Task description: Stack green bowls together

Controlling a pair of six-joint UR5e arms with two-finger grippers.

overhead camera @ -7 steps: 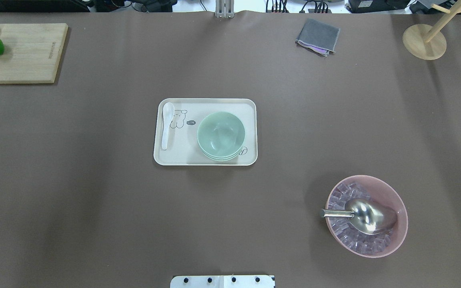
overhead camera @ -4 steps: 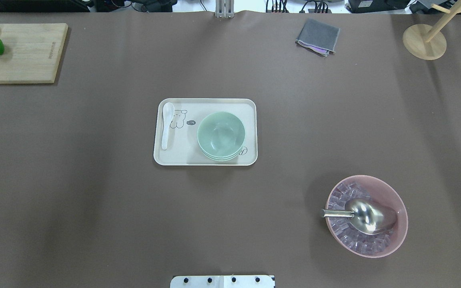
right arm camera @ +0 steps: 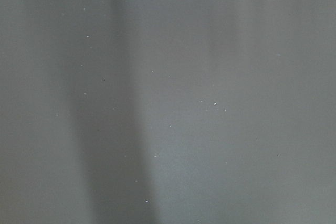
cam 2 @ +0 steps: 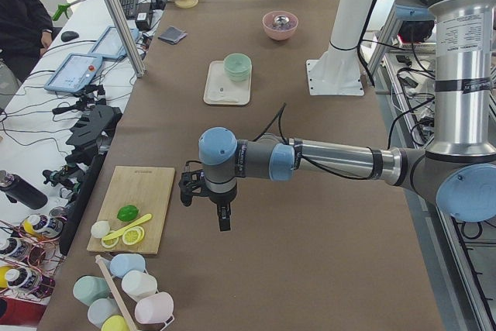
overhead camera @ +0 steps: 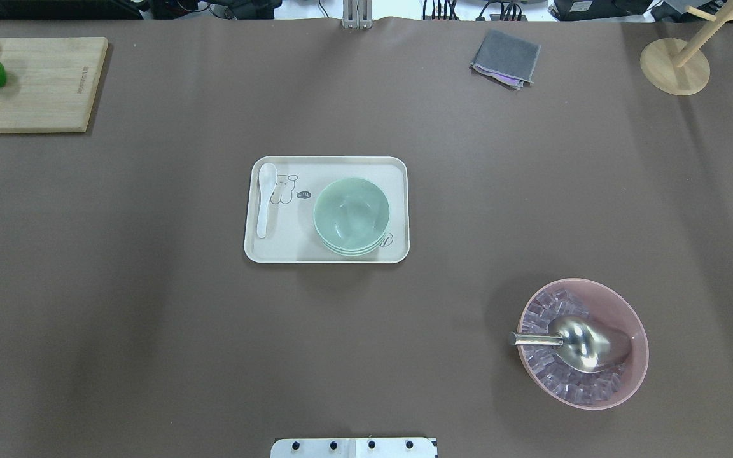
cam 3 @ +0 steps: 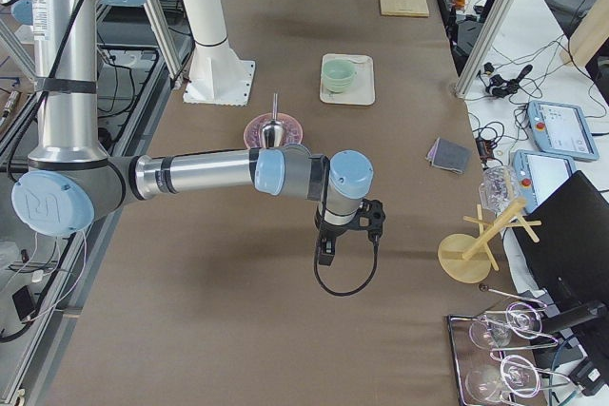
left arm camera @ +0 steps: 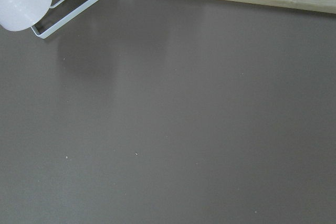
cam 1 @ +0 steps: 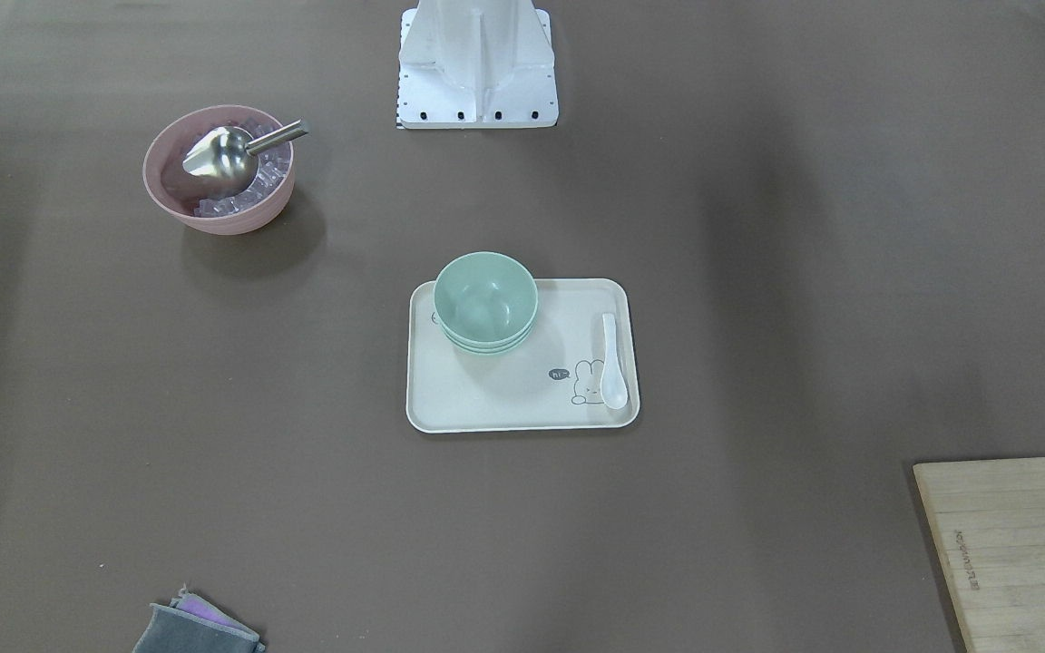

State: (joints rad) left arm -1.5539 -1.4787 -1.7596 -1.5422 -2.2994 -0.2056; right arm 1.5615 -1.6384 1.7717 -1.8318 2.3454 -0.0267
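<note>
Bowls (overhead camera: 351,213) nested in one stack on tray (overhead camera: 328,161), its right half; spoon (overhead camera: 265,197) along left edge | my left gripper (cam 2: 224,222) hangs above table beside board (cam 2: 147,191), well apart from stack; finger gap: cannot tell | my right gripper (cam 3: 324,256) above table, also well apart; finger gap: cannot tell

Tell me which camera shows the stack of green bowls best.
Exterior front-facing: the green bowls sit nested on the tray, layered rims visible down the side. Overhead shows mostly the top bowl's inside; both side views show them small and far; wrist views miss them.
</note>
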